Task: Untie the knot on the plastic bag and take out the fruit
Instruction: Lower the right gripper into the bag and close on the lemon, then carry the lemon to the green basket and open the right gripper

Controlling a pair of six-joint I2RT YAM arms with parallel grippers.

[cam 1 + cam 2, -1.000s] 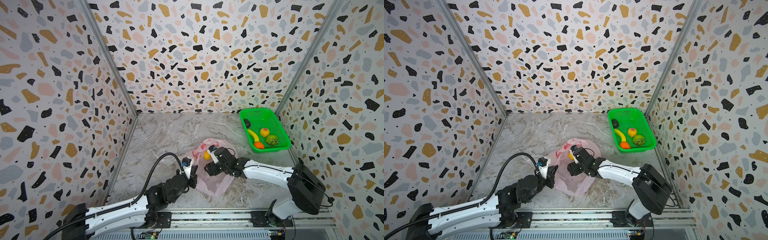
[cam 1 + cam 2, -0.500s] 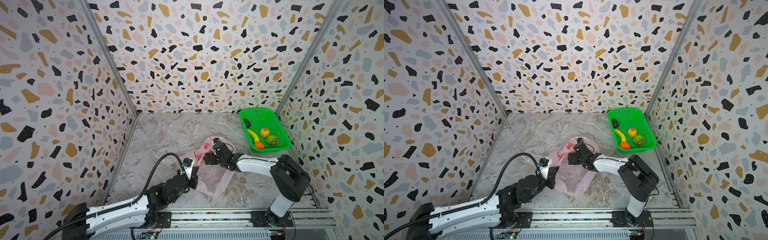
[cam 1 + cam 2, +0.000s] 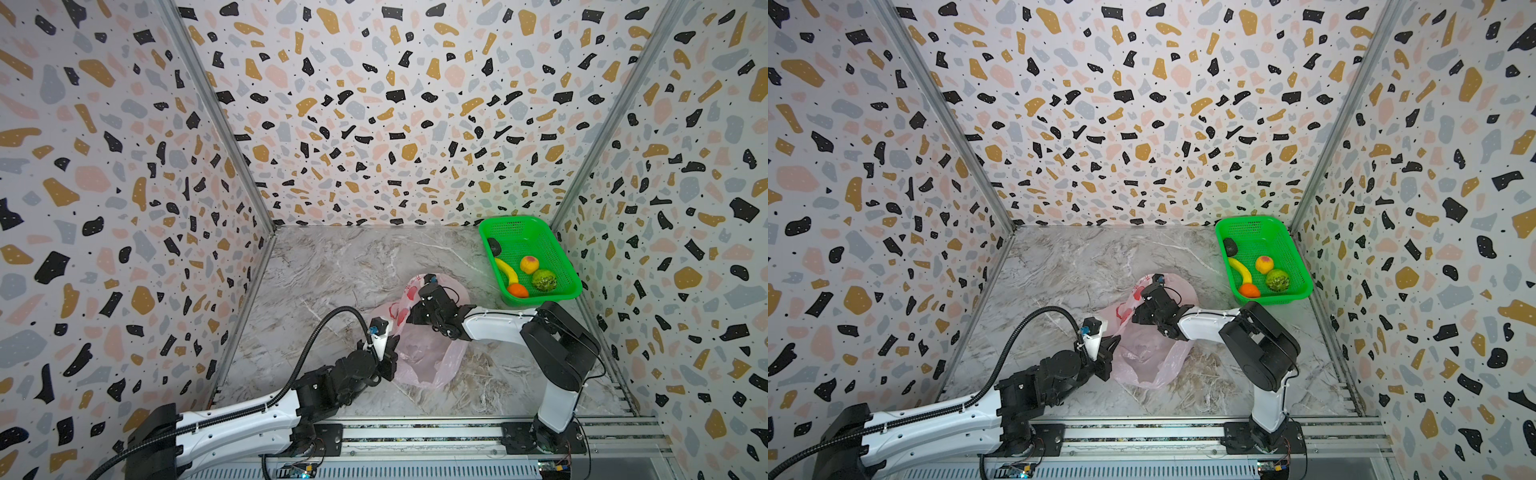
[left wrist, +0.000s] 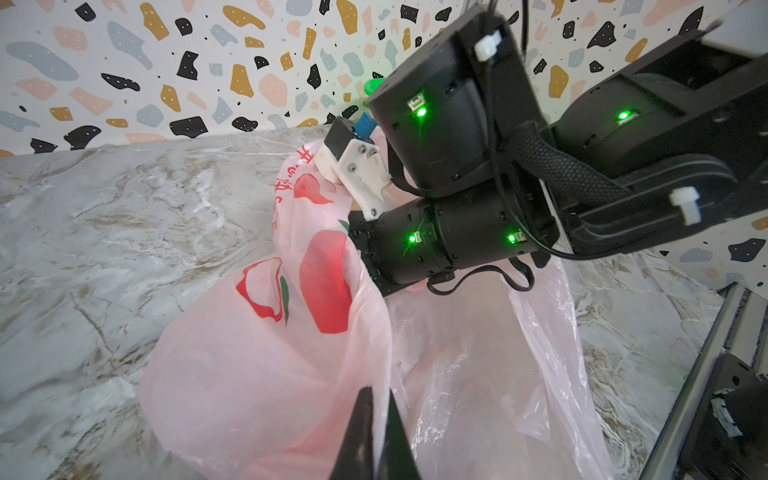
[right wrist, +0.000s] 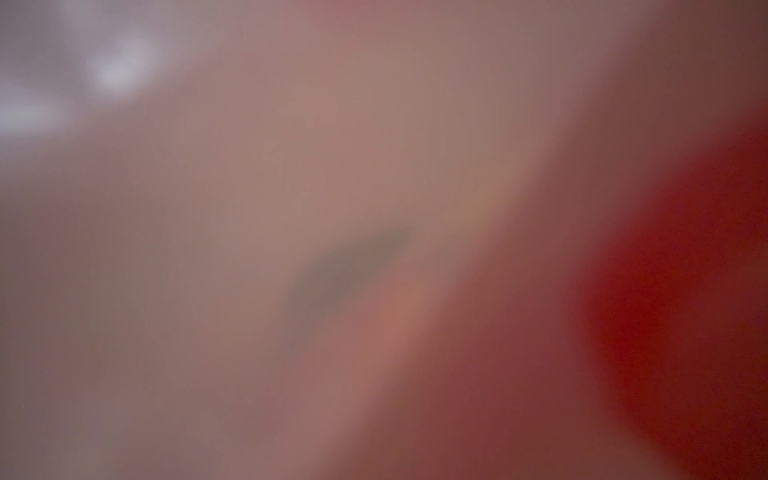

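The left gripper (image 4: 378, 395) is clamped on the rim of the thin, crinkly translucent pink plastic bag (image 4: 249, 365), which spreads just ahead. The right gripper (image 3: 415, 313) reaches inside it; how wide its jaws stand cannot be seen.

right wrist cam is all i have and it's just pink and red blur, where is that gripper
Observer: The right gripper is pushed into the mouth of the plastic bag. The film hides its fingers.
Operator: is the left one doing anything
Observer: The left gripper is shut on the bag's edge, with film pinched between its fingers.
Operator: any fruit out yet
Observer: Five pieces lie in the green basket: a banana, a peach, an orange, a green ball and a dark oval.
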